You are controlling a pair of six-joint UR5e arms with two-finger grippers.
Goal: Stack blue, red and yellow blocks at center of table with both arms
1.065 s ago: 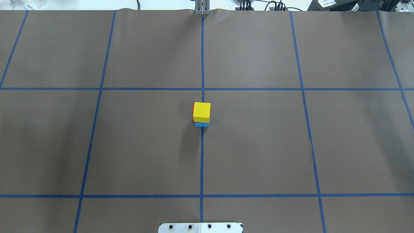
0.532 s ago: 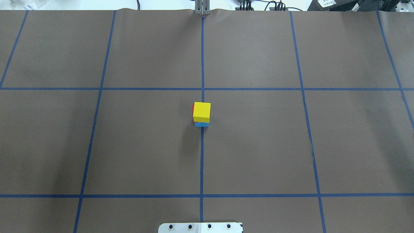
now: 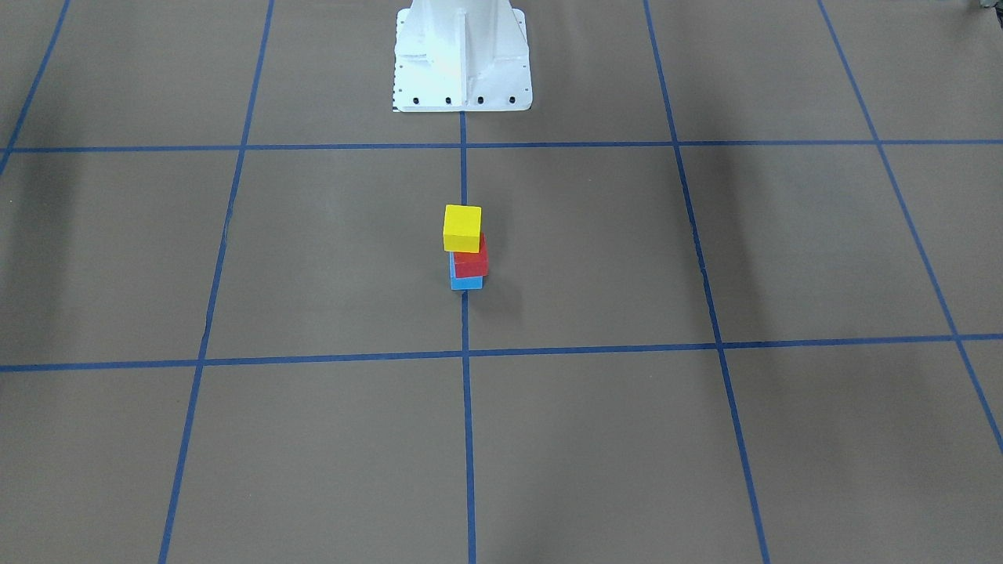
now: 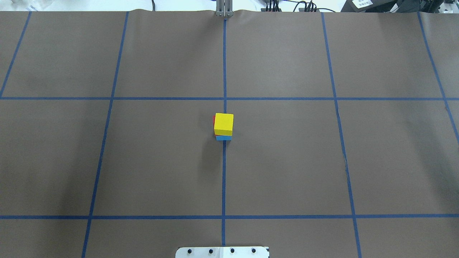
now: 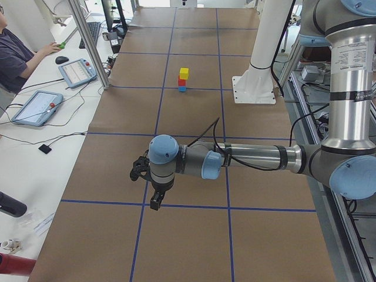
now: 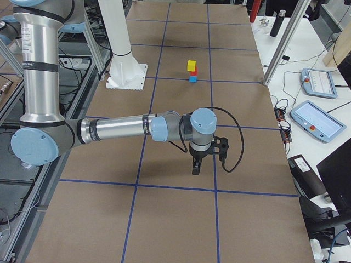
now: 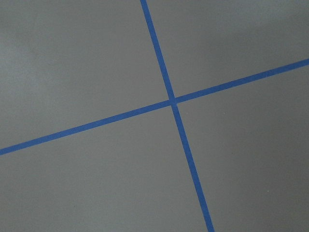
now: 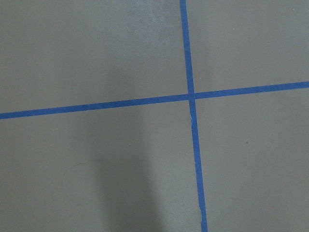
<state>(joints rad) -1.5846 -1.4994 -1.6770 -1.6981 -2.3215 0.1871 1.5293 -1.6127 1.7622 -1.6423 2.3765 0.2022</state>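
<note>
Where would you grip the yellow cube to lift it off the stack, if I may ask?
From straight above, closing on two opposite side faces of the yellow cube: it sits topmost, sides exposed, slightly offset on the red block, so sideways contact could topple it.

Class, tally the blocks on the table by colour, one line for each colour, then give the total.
yellow block: 1
red block: 1
blue block: 1
Total: 3
</note>
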